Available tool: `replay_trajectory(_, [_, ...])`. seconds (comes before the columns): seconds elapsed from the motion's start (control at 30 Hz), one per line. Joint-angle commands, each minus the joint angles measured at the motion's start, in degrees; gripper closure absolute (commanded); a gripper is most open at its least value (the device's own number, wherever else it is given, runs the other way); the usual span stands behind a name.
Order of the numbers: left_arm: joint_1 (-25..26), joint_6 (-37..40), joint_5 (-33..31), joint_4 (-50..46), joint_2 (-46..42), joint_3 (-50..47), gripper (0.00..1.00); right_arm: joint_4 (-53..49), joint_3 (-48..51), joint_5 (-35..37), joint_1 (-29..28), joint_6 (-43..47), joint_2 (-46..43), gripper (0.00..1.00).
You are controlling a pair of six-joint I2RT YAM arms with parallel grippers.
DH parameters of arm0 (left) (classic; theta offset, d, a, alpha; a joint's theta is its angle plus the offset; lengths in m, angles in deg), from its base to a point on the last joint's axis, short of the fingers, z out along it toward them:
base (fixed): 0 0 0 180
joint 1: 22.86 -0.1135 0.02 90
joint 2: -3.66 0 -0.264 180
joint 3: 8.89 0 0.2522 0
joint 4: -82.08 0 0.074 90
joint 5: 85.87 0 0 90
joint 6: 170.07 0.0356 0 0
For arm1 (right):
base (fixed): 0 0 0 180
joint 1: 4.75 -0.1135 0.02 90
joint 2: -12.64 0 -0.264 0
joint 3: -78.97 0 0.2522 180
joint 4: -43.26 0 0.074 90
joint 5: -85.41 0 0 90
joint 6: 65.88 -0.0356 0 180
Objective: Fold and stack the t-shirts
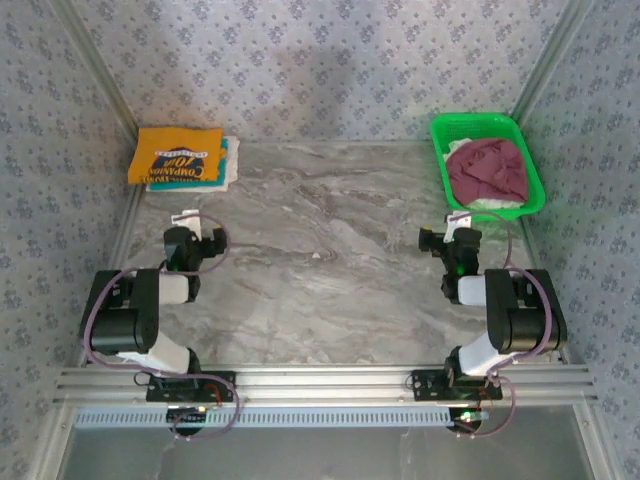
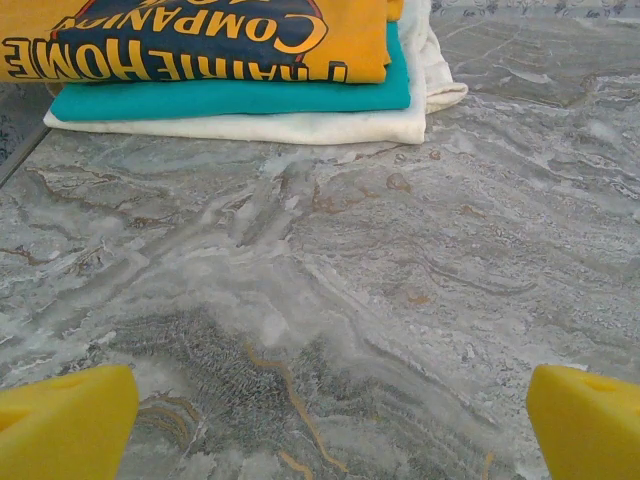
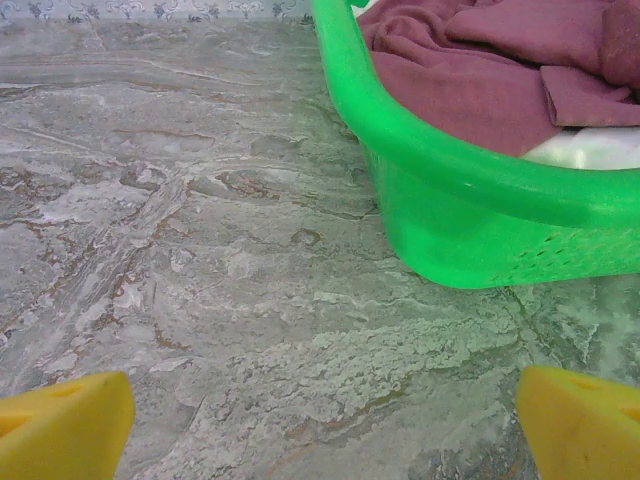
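The left gripper (image 2: 330,425) and right gripper (image 3: 325,425) gape wide, empty, above the tabletop (image 1: 330,250). A yellow shirt (image 1: 178,155) tops a teal shirt (image 2: 230,97) and a white shirt (image 2: 300,127), folded, in the far left corner. A maroon shirt (image 1: 487,170) lies crumpled in the far-right basket (image 1: 440,165).

A grey marbled table (image 1: 330,250) runs between patterned walls. At the upper left of the frame lies a folded stack: a yellow-orange t-shirt (image 1: 175,155) with dark-blue lettering on top, with teal (image 1: 224,150) and white (image 1: 232,172) edges showing beneath it. At the upper right, a green basket (image 1: 440,170) holds a crumpled maroon t-shirt (image 1: 487,170). The left gripper (image 1: 192,222) and right gripper (image 1: 455,225) sit over bare table, well apart.
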Motion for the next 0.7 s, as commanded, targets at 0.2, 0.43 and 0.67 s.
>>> replay_trajectory(0.2, [-1.1, -0.3, 2.2, -0.2, 0.1, 1.3, 0.0, -0.7, -1.2, -0.5, 0.2, -0.2, 0.0, 0.0])
replay_trajectory(0.43, [-1.2, -0.4, 2.5, -0.3, 0.2, 1.4, 0.0, -0.9, -1.3, -0.8, 0.3, -0.2, 0.0, 0.0])
replay_trajectory(0.67, [1.1, 0.7, -2.8, -5.1, -5.3, 1.6, 0.0, -16.7, -6.4, 7.3, -4.5, 2.2, -9.0, 0.0])
